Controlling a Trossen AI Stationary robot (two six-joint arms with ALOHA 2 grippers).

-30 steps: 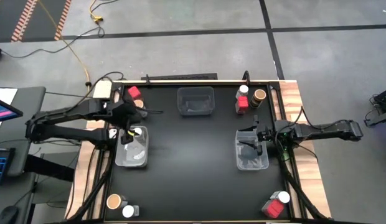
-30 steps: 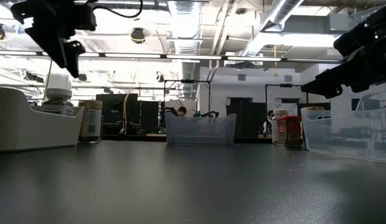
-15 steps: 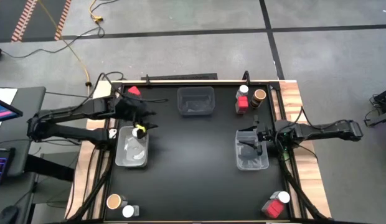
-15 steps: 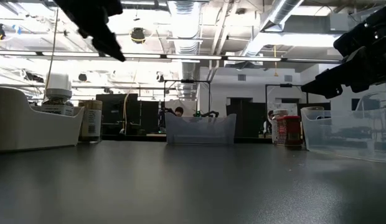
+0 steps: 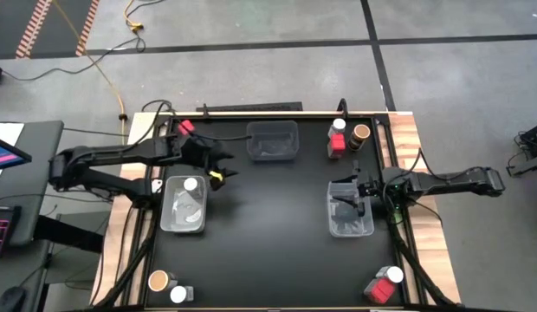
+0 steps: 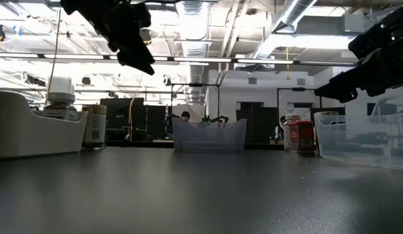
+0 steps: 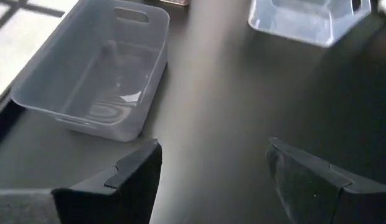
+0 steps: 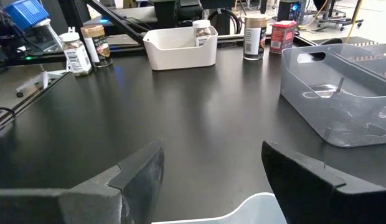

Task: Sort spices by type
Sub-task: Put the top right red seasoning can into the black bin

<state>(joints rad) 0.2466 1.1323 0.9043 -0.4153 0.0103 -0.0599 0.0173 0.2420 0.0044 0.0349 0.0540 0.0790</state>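
My left gripper (image 5: 220, 173) (image 7: 211, 171) hangs open and empty above the bare table, just right of the left bin (image 5: 169, 217). A white-capped spice jar (image 5: 191, 185) (image 6: 60, 97) stands upright on that bin's floor. My right gripper (image 5: 351, 195) (image 8: 211, 168) waits open and empty over the right bin (image 5: 350, 224). More spices stand in groups: red, white and brown (image 5: 342, 137) at the far right, a red one (image 5: 184, 127) at the far left, tan and white (image 5: 167, 286) at the near left, red and white (image 5: 385, 283) at the near right.
A third clear bin (image 5: 272, 140) (image 7: 99, 81) stands at the middle of the far edge, ahead of my left fingers. The dark table (image 5: 268, 234) has open room between the bins. A wooden border (image 5: 420, 156) frames the table.
My left gripper has gone from above the left bin toward the table's right and a little toward its far edge, and has tipped up from pointing steeply down to a slant. It stays open. The white-capped jar stays standing in the left bin.
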